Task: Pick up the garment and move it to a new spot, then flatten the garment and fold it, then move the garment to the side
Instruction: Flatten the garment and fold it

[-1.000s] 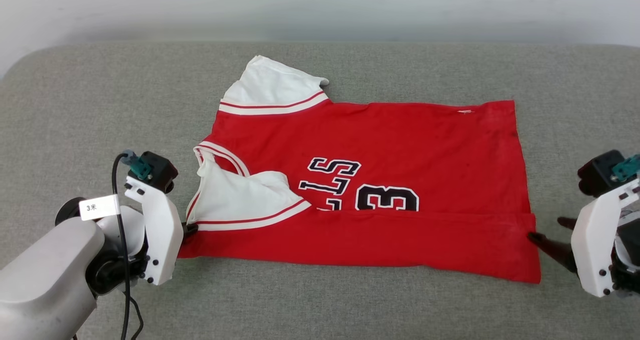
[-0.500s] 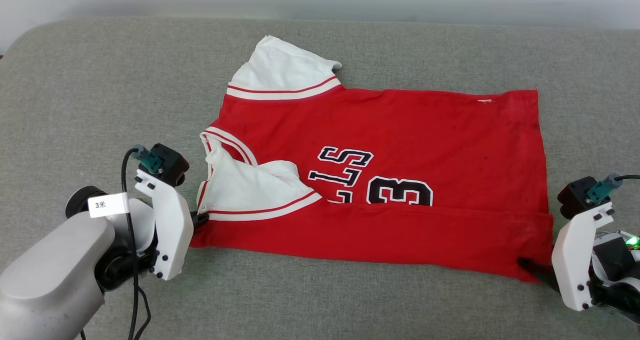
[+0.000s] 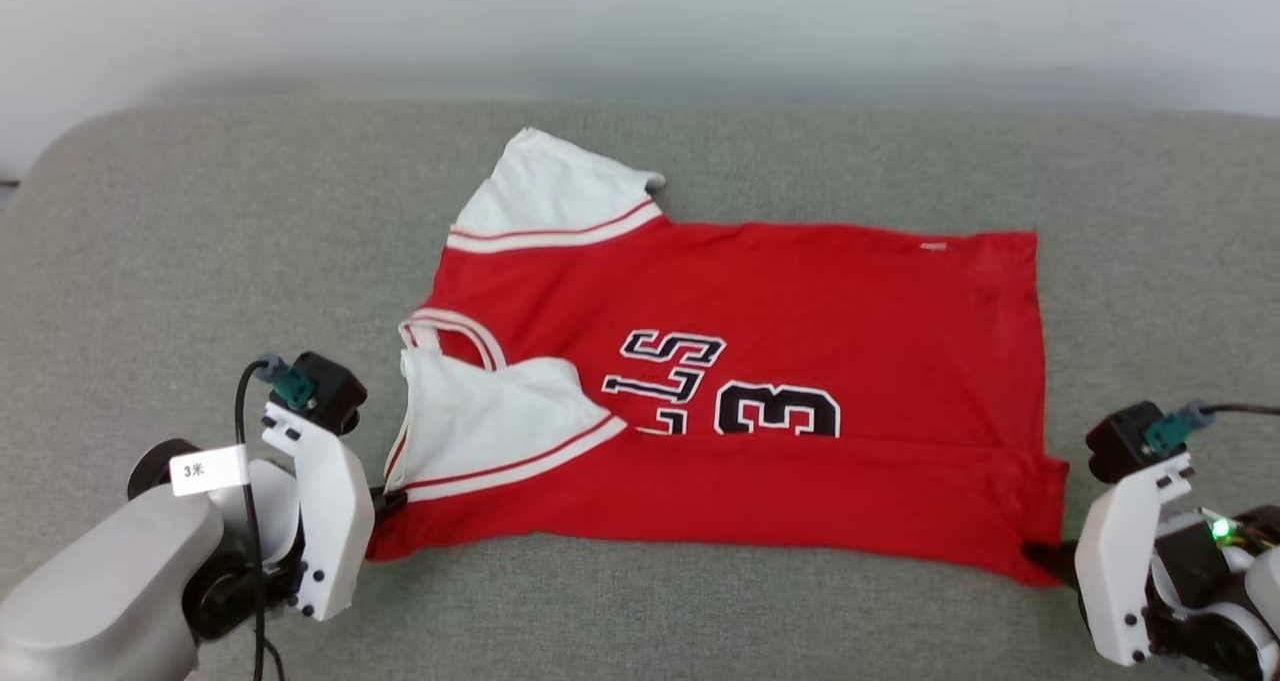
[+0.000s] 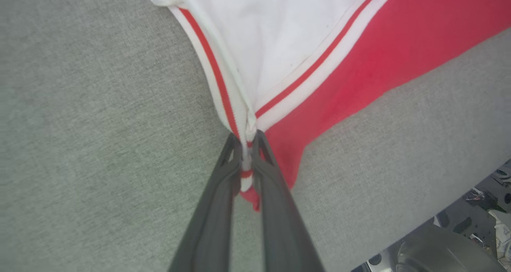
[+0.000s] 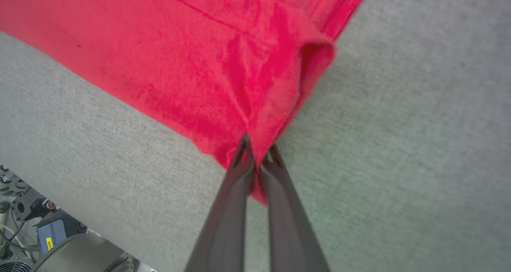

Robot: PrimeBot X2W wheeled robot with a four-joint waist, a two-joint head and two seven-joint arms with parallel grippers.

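Observation:
The garment (image 3: 800, 311) is a red jersey with white sleeves and black print, spread sideways on the grey couch cushion (image 3: 200, 241). Its near long edge is folded over, hiding the lower half of the print. My left gripper (image 3: 385, 502) is shut on the garment's near left corner, pinching the striped trim (image 4: 245, 144). At the opposite end my right gripper (image 3: 1040, 556) is shut on the near right corner, where red cloth (image 5: 255, 144) bunches between the fingers. One white sleeve (image 3: 555, 186) sticks out at the far left; the other sleeve (image 3: 480, 421) lies folded onto the body.
The cushion's front edge runs just below both grippers; beyond it, in the wrist views, are the robot's base (image 4: 439, 252) and floor clutter (image 5: 44, 228). A pale wall (image 3: 640, 21) rises behind the couch. Bare cushion lies on both sides of the jersey.
The right gripper went from open beside the near right corner to shut on it. The left gripper stayed shut on its corner. The head camera shifted between frames.

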